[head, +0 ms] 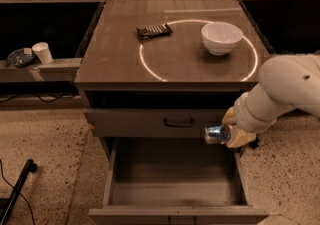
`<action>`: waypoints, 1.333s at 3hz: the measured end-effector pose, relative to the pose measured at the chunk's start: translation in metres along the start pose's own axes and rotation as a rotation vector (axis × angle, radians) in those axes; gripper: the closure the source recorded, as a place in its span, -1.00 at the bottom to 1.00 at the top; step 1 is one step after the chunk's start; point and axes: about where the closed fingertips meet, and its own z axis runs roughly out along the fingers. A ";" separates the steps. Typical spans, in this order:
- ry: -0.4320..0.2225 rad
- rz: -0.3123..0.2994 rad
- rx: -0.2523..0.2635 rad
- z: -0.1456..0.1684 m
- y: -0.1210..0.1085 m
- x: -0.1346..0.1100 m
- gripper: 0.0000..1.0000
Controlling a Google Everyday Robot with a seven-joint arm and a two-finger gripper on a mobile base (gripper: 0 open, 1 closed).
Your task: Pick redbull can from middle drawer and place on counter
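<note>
The redbull can [216,134] is a small silver-and-blue can held sideways in my gripper [226,135], up above the right rear of the open middle drawer [175,171]. The gripper is shut on the can, and the white arm [282,94] comes in from the right. The drawer floor is bare. The counter [120,56] is the grey-brown top with a thin white circle, above and behind the can.
A white bowl [221,37] and a dark snack-bar wrapper [154,30] lie on the counter. A closed drawer front with a dark bar handle [179,122] sits above the open drawer. A shelf at left holds a white cup [42,52].
</note>
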 end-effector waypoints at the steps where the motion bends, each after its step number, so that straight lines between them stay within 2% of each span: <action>1: 0.027 0.005 0.020 -0.069 -0.027 0.022 1.00; 2: 0.028 0.035 0.080 -0.129 -0.059 0.033 1.00; 3: -0.011 0.086 0.106 -0.153 -0.097 0.038 1.00; 4: -0.082 0.119 0.138 -0.153 -0.132 0.034 1.00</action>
